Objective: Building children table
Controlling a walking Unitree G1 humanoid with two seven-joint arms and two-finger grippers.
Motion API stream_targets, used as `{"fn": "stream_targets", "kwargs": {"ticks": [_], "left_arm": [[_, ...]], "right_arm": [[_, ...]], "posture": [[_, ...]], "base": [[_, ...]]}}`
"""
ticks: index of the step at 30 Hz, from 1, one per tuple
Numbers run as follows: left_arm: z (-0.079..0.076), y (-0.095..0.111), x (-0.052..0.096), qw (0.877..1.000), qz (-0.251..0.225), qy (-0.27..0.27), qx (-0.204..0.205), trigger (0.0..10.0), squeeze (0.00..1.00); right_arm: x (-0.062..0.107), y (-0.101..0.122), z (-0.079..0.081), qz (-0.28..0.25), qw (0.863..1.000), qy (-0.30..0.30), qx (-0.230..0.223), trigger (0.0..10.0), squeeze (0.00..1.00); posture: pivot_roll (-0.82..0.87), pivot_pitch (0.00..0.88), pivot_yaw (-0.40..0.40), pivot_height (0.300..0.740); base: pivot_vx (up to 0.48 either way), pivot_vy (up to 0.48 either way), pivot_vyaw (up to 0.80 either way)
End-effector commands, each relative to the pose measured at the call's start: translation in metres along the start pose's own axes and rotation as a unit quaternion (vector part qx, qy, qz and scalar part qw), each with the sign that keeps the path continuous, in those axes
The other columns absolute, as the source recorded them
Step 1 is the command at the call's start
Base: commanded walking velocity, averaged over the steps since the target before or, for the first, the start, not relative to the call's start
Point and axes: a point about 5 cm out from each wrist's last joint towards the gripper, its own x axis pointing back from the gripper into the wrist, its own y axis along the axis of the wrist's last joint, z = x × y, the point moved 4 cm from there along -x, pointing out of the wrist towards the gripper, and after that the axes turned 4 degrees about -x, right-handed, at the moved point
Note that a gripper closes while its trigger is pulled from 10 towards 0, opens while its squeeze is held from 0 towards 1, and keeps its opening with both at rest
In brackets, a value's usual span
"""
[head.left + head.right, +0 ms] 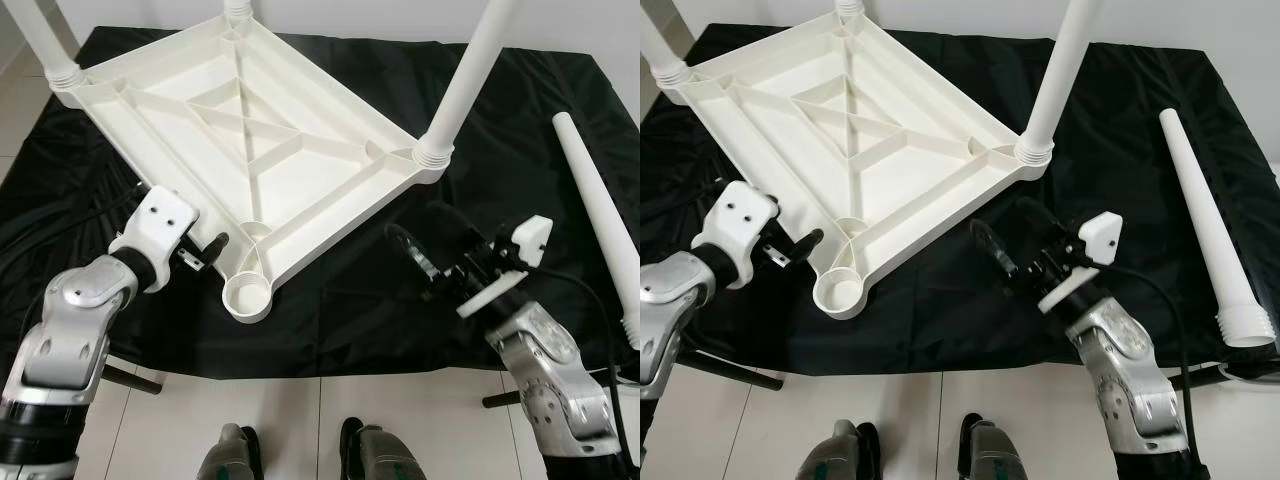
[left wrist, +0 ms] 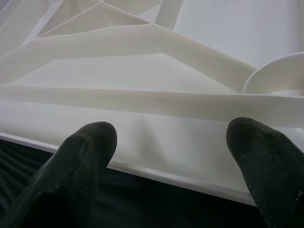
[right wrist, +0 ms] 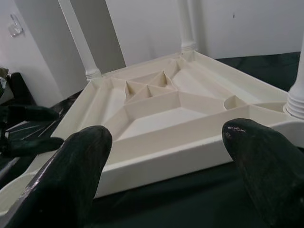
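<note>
Head stereo pair looking down on the upturned table (image 1: 250,140), wrist cameras close, facing its rim from opposite sides

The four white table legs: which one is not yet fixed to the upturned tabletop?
The loose leg lying flat on the black cloth, beside the robot's right arm. The other three stand upright in corner sockets of the tabletop; the near corner socket is empty.
</note>
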Motion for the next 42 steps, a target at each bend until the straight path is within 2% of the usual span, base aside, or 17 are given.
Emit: {"fn": "stream_targets", "kwargs": {"ticks": [1, 4, 7, 9, 10, 12, 19, 21, 22, 23, 25, 27, 28, 29, 37, 41, 42], "left_arm": [[0.021, -0.033, 0.001, 0.989, 0.080, 0.123, 0.002, 10.0, 0.00], [0.022, -0.037, -0.002, 0.988, 0.091, 0.126, 0.003, 10.0, 0.00], [0.015, -0.039, -0.008, 0.989, 0.097, 0.110, -0.002, 10.0, 0.00], [0.004, -0.042, -0.013, 0.991, 0.106, 0.083, -0.010, 10.0, 0.00], [0.004, -0.042, -0.013, 0.991, 0.106, 0.083, -0.010, 10.0, 0.00], [-0.009, -0.045, -0.017, 0.992, 0.116, 0.054, -0.011, 10.0, 0.00], [-0.022, -0.045, -0.018, 0.993, 0.115, 0.019, -0.010, 10.0, 0.00], [-0.032, -0.041, -0.018, 0.994, 0.107, -0.009, -0.013, 10.0, 0.00], [-0.046, -0.036, -0.015, 0.994, 0.097, -0.047, -0.009, 10.0, 0.00], [-0.046, -0.036, -0.015, 0.994, 0.097, -0.047, -0.009, 10.0, 0.00], [-0.068, -0.028, -0.009, 0.991, 0.084, -0.104, 0.005, 10.0, 0.00], [-0.068, -0.028, -0.009, 0.991, 0.084, -0.104, 0.005, 10.0, 0.00], [-0.079, -0.022, -0.006, 0.989, 0.072, -0.130, 0.015, 10.0, 0.00], [-0.082, -0.020, -0.005, 0.988, 0.067, -0.136, 0.018, 10.0, 0.00], [-0.097, -0.002, 0.000, 0.982, 0.037, -0.179, 0.039, 10.0, 0.00], [-0.116, 0.014, 0.009, 0.971, 0.010, -0.232, 0.052, 10.0, 0.00], [-0.116, 0.014, 0.009, 0.971, 0.010, -0.232, 0.052, 10.0, 0.00]], "right_arm": [[0.006, 0.001, -0.002, 0.011, 1.000, -0.008, 0.006, 10.0, 0.00], [0.009, 0.001, -0.003, 0.020, 1.000, -0.014, 0.009, 10.0, 0.00], [0.011, 0.002, -0.006, 0.028, 0.999, -0.022, 0.016, 10.0, 0.00], [0.011, 0.003, -0.013, 0.036, 0.998, -0.038, 0.032, 10.0, 0.00], [0.011, 0.003, -0.013, 0.036, 0.998, -0.038, 0.032, 10.0, 0.00], [0.012, 0.004, -0.023, 0.039, 0.996, -0.065, 0.047, 10.0, 0.00], [0.012, 0.003, -0.036, 0.053, 0.991, -0.099, 0.070, 10.0, 0.00], [0.013, 0.001, -0.046, 0.063, 0.986, -0.127, 0.083, 10.0, 0.00], [0.013, -0.006, -0.060, 0.084, 0.978, -0.162, 0.102, 10.0, 0.00], [0.013, -0.006, -0.060, 0.084, 0.978, -0.162, 0.102, 10.0, 0.00], [0.014, -0.018, -0.078, 0.119, 0.964, -0.204, 0.125, 10.0, 0.00], [0.014, -0.018, -0.078, 0.119, 0.964, -0.204, 0.125, 10.0, 0.00], [0.016, -0.024, -0.091, 0.135, 0.952, -0.242, 0.132, 10.0, 0.00], [0.017, -0.024, -0.096, 0.137, 0.948, -0.254, 0.135, 10.0, 0.00], [0.017, -0.026, -0.101, 0.137, 0.944, -0.267, 0.141, 10.0, 0.00], [0.014, -0.028, -0.100, 0.133, 0.944, -0.264, 0.145, 10.0, 0.00], [0.014, -0.028, -0.100, 0.133, 0.944, -0.264, 0.145, 10.0, 0.00]], "posture": [[-0.04, 0.195, 0.007, 0.740], [-0.04, 0.195, 0.009, 0.740], [-0.05, 0.197, 0.011, 0.740], [-0.06, 0.200, 0.014, 0.740], [-0.06, 0.200, 0.014, 0.740], [-0.06, 0.203, 0.015, 0.740], [-0.06, 0.208, 0.014, 0.740], [-0.06, 0.213, 0.010, 0.740], [-0.04, 0.214, 0.004, 0.740], [-0.04, 0.214, 0.004, 0.740], [-0.04, 0.215, 0.002, 0.740], [-0.04, 0.215, 0.002, 0.740], [-0.03, 0.217, 0.000, 0.740], [-0.03, 0.217, 0.000, 0.740], [-0.02, 0.218, 0.002, 0.740], [-0.02, 0.219, 0.007, 0.740], [-0.02, 0.219, 0.007, 0.740]], "base": [[0.000, 0.000, 0.00], [0.000, 0.000, 0.00], [0.000, 0.000, 0.00], [0.000, 0.000, 0.00], [0.000, 0.000, 0.00], [0.000, 0.000, 0.00], [0.000, 0.000, 0.00], [0.000, 0.000, 0.00], [0.000, 0.000, 0.00], [0.000, 0.000, 0.00], [0.000, 0.000, 0.00], [0.000, 0.000, 0.00], [0.000, 0.000, 0.00], [0.000, 0.000, 0.00], [0.000, 0.000, 0.00], [0.000, 0.000, 0.00], [0.000, 0.000, 0.00]]}}
